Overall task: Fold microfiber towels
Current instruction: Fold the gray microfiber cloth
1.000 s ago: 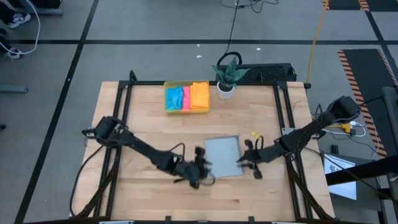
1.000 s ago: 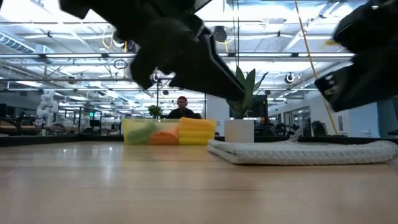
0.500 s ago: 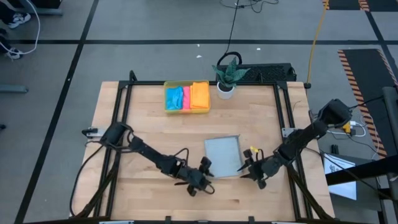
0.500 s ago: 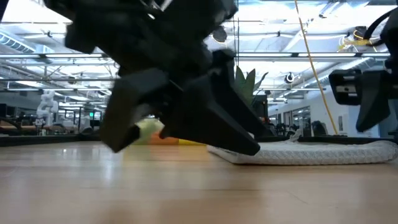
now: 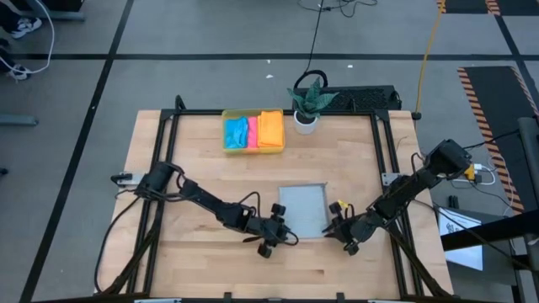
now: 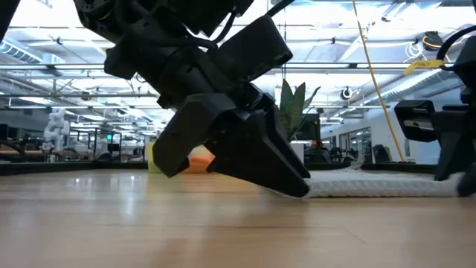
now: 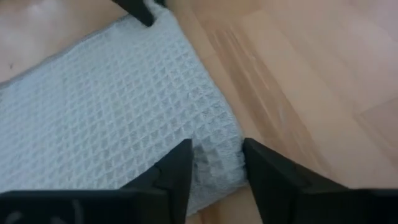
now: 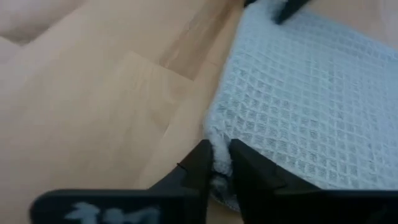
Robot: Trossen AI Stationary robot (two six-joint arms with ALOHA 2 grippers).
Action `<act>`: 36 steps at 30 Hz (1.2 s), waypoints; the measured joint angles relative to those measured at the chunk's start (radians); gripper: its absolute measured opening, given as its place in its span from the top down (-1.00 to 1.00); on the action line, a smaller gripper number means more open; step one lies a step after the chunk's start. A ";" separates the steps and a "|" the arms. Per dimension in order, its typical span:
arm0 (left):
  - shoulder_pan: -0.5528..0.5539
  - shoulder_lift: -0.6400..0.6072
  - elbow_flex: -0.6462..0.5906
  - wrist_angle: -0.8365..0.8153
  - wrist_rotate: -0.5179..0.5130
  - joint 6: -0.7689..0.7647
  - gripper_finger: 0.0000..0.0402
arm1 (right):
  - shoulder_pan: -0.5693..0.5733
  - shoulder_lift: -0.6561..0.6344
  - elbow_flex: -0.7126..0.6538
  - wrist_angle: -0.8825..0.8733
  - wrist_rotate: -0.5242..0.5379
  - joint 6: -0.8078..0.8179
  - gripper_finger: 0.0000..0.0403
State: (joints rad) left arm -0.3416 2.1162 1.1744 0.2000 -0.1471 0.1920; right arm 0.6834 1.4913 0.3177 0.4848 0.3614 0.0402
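The grey towel (image 5: 302, 210) lies flat on the table (image 5: 202, 177) near its front edge, and both grippers are down at its two front corners, so the step in hand looks like the grab that starts a fold. The left gripper (image 7: 214, 171) has its fingers (image 7: 180, 171) parted around the towel's near corner, the cloth sitting between them but not yet pinched. The right gripper (image 8: 222, 163) has its fingers (image 8: 202, 165) drawn close on the other front corner, a small tuft of cloth squeezed between them, so it seems to have its grip. In the high view the left gripper (image 5: 274, 238) and the right gripper (image 5: 344, 238) flank the towel's front edge. The next move probably calls for the left fingers to close on their corner, then for both arms to lift together and carry the front edge over toward the back edge, level, so the halves line up. The blue, pink and orange towels (image 5: 253, 130) sit folded in the yellow tray (image 5: 226, 148) at the back, beside a potted plant (image 5: 307, 105). Compared with a second ago, both grippers have come forward from the towel's sides to its front corners and dropped low to the table, and the right fingers have narrowed onto the cloth.
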 joint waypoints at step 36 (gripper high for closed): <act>-0.083 -0.252 -0.004 -0.177 -0.182 -0.141 0.92 | -0.004 -0.278 0.152 -0.217 0.061 0.361 0.97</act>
State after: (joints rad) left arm -0.4248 1.8645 1.1706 0.0229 -0.3295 0.0511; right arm 0.6792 1.2133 0.4702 0.2674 0.4219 0.4010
